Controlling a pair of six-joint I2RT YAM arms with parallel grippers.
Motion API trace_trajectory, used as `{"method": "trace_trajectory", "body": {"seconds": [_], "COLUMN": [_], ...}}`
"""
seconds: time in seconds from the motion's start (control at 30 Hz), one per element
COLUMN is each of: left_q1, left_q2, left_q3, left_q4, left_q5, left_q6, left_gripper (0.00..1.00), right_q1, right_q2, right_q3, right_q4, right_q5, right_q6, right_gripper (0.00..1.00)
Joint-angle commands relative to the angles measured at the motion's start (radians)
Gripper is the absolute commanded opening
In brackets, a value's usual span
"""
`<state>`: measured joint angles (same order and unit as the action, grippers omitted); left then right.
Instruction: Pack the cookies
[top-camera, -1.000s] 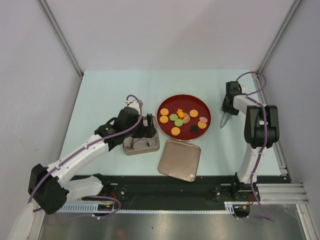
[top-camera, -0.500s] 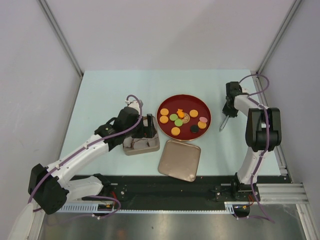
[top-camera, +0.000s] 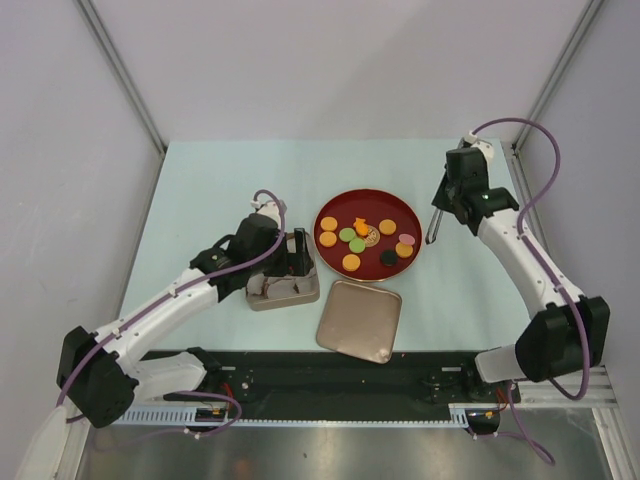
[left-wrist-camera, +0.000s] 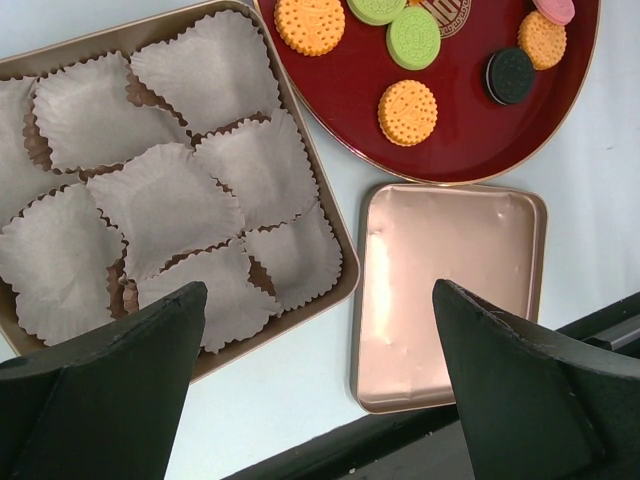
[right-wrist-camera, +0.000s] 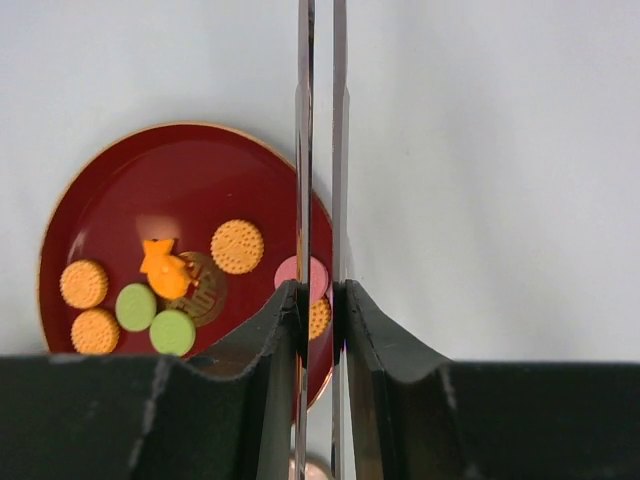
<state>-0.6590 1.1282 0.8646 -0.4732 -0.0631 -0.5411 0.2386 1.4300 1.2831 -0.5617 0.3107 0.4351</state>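
Several small round cookies lie on the dark-red plate (top-camera: 368, 192): orange (top-camera: 329, 224), green (top-camera: 347, 235), black (top-camera: 389, 257) and pink (top-camera: 407, 240). My right gripper (top-camera: 441, 203) is shut on thin metal tongs (top-camera: 433, 226) just right of the plate, tips pointing down. In the right wrist view the tongs' blades (right-wrist-camera: 305, 100) cross the plate's right rim, over the pink cookie (right-wrist-camera: 287, 271). My left gripper (top-camera: 297, 255) is open and empty above the tan tin (top-camera: 262, 300). The left wrist view shows the tin's rim (left-wrist-camera: 345, 270) around several paper cups.
The tan lid (top-camera: 360, 320) lies flat in front of the plate, near the table's front edge; it also shows in the left wrist view (left-wrist-camera: 450, 290). An orange fish-shaped piece (right-wrist-camera: 165, 268) sits on a printed gold emblem at the plate's centre.
My right arm has risen with the tongs, still just right of the plate. The left arm has not moved.
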Motion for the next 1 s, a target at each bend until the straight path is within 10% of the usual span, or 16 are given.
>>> {"method": "trace_trajectory", "body": {"seconds": [0.0,0.37,0.97], "left_q1": [-0.005,-0.017,-0.04], "left_q2": [-0.001,0.03,-0.038], "left_q3": [0.014,0.065,0.014], "left_q4": [0.031,0.154,0.122], "left_q5": [0.028,0.158,0.097], "left_q6": [-0.011,-0.115,-0.126], "left_gripper": [1.0,1.0,1.0], "right_q1": [0.039,0.154,0.242], "right_q2": [-0.094,-0.203,-0.125], "right_q3": [-0.014,-0.033,0.044], "right_q4": [-0.061,-0.139,-0.319], "right_q5": [-0.048,-0.196,-0.242], "right_q6": [-0.025,-0.009,-0.104], "right_gripper": [0.22,0.0,0.15]}}
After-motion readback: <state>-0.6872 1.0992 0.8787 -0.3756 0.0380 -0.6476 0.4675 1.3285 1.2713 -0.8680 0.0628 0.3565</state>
